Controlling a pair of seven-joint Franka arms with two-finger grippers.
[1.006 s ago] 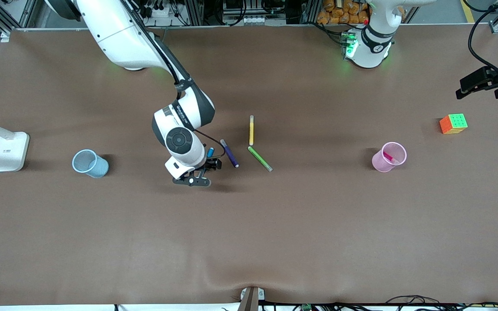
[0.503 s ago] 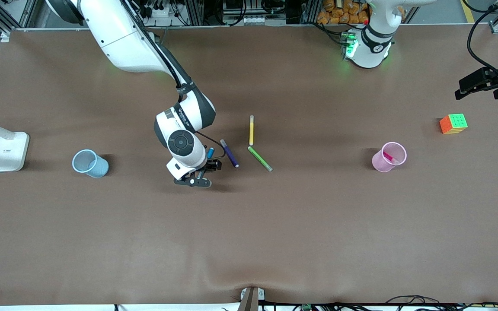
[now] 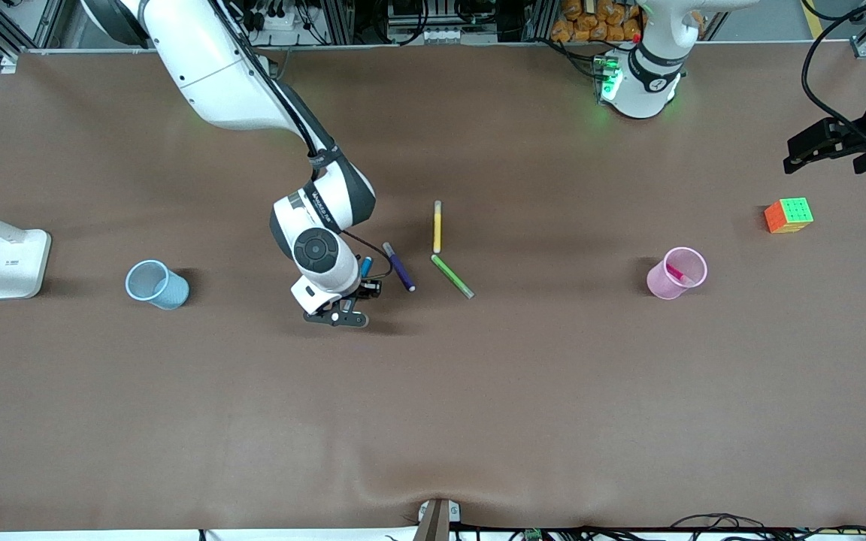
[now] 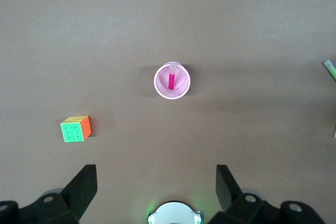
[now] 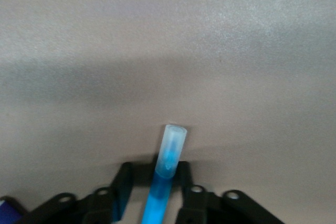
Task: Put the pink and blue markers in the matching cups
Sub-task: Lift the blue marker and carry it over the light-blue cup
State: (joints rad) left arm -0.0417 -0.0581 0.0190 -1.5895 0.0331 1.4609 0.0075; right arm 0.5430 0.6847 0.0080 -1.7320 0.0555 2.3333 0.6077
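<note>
The right gripper (image 3: 361,289) sits low at the tabletop (image 3: 433,406), and its jaws are closing around the blue marker (image 5: 167,174) from both sides; the marker's pale, greyish end pokes out past them in the right wrist view. Just beside it lie a purple marker (image 3: 399,267), a green marker (image 3: 452,276) and a yellow marker (image 3: 437,226) (the yellow one farthest from the front camera). The pale blue cup (image 3: 155,284) stands toward the right arm's end. Toward the left arm's end, the pink cup (image 3: 676,273) holds the pink marker (image 4: 171,81), leaning inside. Farther back rests a colourful puzzle cube (image 3: 788,215). The left gripper (image 4: 156,187) waits above that end, jaws spread wide and empty.
</note>
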